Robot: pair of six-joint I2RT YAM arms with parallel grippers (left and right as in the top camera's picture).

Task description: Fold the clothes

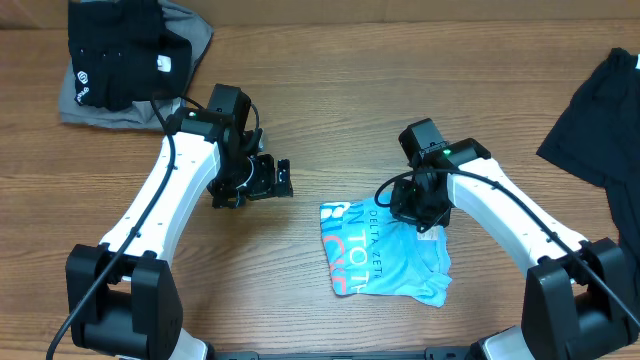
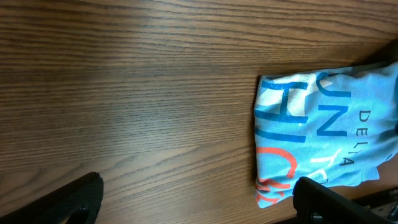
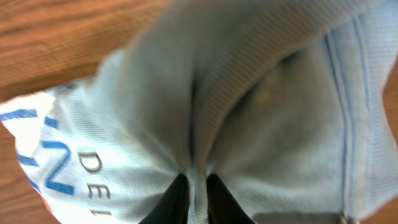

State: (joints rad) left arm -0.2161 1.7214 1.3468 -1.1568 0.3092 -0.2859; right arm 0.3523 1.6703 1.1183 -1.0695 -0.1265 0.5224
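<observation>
**Wood-grain tabletop: folded blue shirt pinched at its right side**

Brown wood-grain tabletop (image 1: 400,60) fills the overhead view. In its far left corner a black garment (image 1: 115,50) lies piled on a grey garment (image 1: 195,30).

Right of that pile, and nearer, the left end effector (image 1: 283,178) hangs over bare wood with its fingers pointing down towards the table. It stands apart from the shirt and holds nothing. In the left wrist view its dark fingers (image 2: 68,199) show at the two bottom corners, spread wide. They do not touch the wood.

The light blue T-shirt (image 1: 385,260) lies just right of centre, towards the near edge. It is folded into a rough rectangle that rests flat on the wood. Its top face carries blue and white lettering, and there is red-orange print near its left edge. Its right near corner is rumpled.

The right end effector (image 1: 425,215) sits on the far right part of the shirt. In the right wrist view its two dark fingertips (image 3: 177,199) stand narrow, almost together. A ridge of the pale blue cloth is caught between them, and the fabric bunches into folds away from the pinch.

At the far right edge a second black garment (image 1: 600,120) lies spread out, well apart from the shirt.
</observation>
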